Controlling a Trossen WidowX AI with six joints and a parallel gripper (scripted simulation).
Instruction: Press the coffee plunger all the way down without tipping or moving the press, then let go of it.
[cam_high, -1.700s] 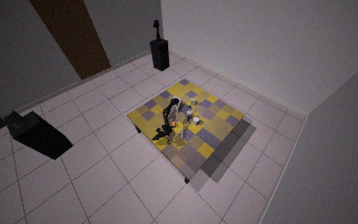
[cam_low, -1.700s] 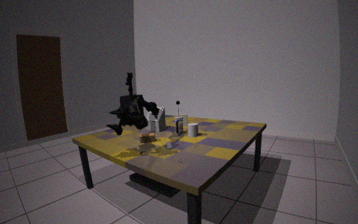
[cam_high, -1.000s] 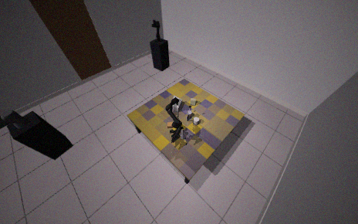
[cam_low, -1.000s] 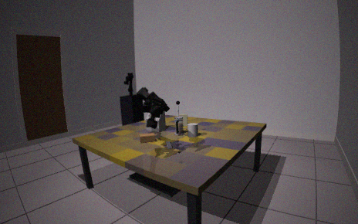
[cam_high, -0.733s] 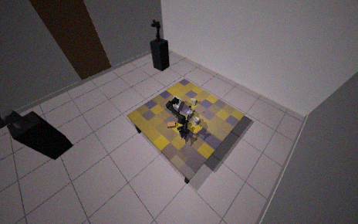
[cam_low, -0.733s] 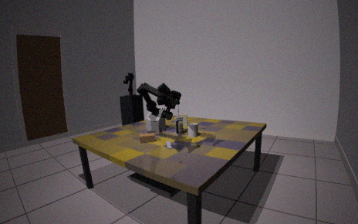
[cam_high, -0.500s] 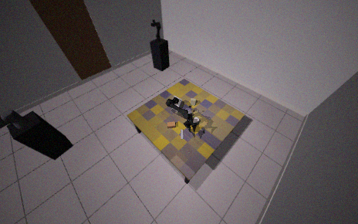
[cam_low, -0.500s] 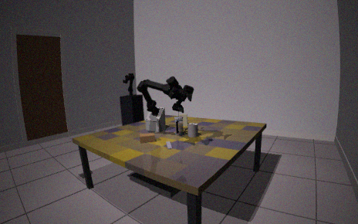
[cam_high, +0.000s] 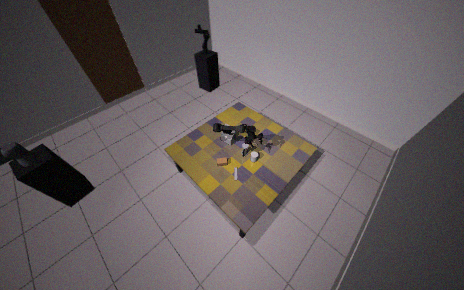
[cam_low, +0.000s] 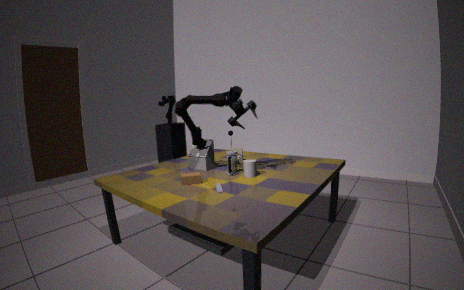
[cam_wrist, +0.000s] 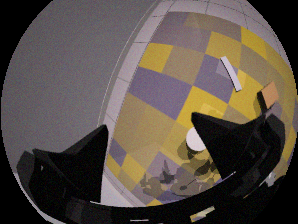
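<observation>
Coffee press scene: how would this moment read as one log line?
gripper: open, empty | position: above coffee press, apart from it | plunger knob: raised, not pressed | white cup: beside press
</observation>
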